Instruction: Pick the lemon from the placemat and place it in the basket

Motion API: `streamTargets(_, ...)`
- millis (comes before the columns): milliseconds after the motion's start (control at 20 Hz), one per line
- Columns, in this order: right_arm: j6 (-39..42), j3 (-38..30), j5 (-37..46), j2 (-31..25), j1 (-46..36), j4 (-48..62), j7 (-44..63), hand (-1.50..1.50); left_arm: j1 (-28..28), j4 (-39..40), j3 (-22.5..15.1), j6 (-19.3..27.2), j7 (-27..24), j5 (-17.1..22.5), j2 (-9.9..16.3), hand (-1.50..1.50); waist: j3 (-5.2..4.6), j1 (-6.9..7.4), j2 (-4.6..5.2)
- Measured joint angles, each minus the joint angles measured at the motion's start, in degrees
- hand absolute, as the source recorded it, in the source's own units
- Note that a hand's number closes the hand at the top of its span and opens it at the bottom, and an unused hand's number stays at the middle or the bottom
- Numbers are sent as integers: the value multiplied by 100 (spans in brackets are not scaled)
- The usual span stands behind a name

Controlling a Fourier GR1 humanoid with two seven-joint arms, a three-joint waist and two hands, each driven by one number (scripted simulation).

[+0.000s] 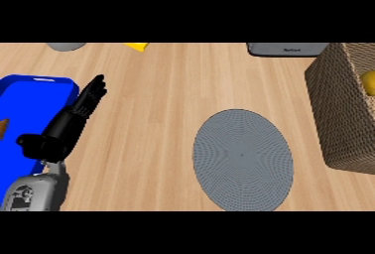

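While the grey oval placemat (242, 159) lies bare in the middle of the wooden counter (168, 89), the lemon (368, 82) shows as a yellow patch inside the woven basket (333, 106) at the right edge — only part of it is visible past the rim. The left hand (73, 116) rests at the left side, its black fingers straight and together, pointing up and away, holding nothing — it lies over the edge of a blue tray (33, 99). The right hand does not show. Along the far edge sit a grey object (66, 46), a yellow piece (137, 46) and a dark appliance (287, 49).
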Motion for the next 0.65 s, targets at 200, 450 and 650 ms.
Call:
streamTargets(200,107,-15,-97,-93,-209,397,-351,-150,41,46,35,-11,-86,1,6,0,-2,-9,-2)
streamTargets(450,568,-305,-518,-364,-529,773,-311,-150,99,-39,-39,45,-52,-64,-65,0,-1,-6,-4)
streamTargets(650,928,-636,-904,-711,-662,1077,81,-150,200,-60,-63,49,-110,-86,-93,0,-1,-18,-5)
